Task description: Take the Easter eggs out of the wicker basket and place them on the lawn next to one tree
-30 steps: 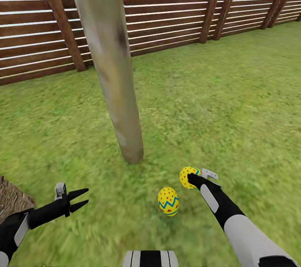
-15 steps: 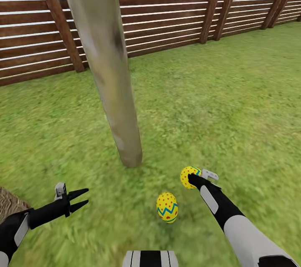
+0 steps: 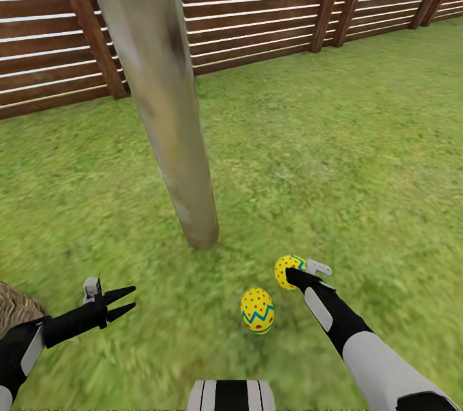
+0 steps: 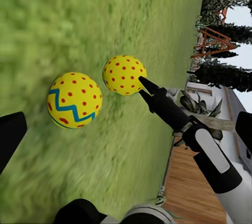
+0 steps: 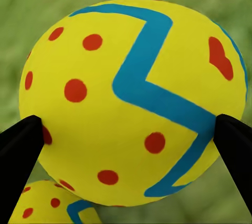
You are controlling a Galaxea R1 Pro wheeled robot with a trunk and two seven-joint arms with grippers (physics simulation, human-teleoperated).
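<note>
The right gripper point(image 3: 290, 273), lower right of centre in the head view, has its black jaws clamped on a yellow Easter egg with red dots and a blue-green zigzag band point(image 3: 287, 269); the right wrist view shows that egg point(image 5: 134, 103) sitting squarely between the two dark finger pads point(image 5: 21, 145). A second egg of the same pattern point(image 3: 257, 310) already lies on the bright green mottled lawn point(image 3: 334, 160) just below and left of the held one, near the foot of the pale grey-beige tree trunk point(image 3: 193, 205) that runs from the upper left down to the frame's middle.

The step in hand looks like setting down this egg. To do it well, lower it until it touches the grass before parting the jaws — an egg let go from a height is likely to roll. Keep it close to the trunk but apart from the lying egg, so it does not knock it away. Open slowly, then lift straight back.

The left gripper point(image 3: 119, 303), at lower left, hangs over the grass with jaws apart and empty. A patch of brown woven wicker basket point(image 3: 14, 308) shows at the left edge — whether the third egg is inside cannot be told.
</note>
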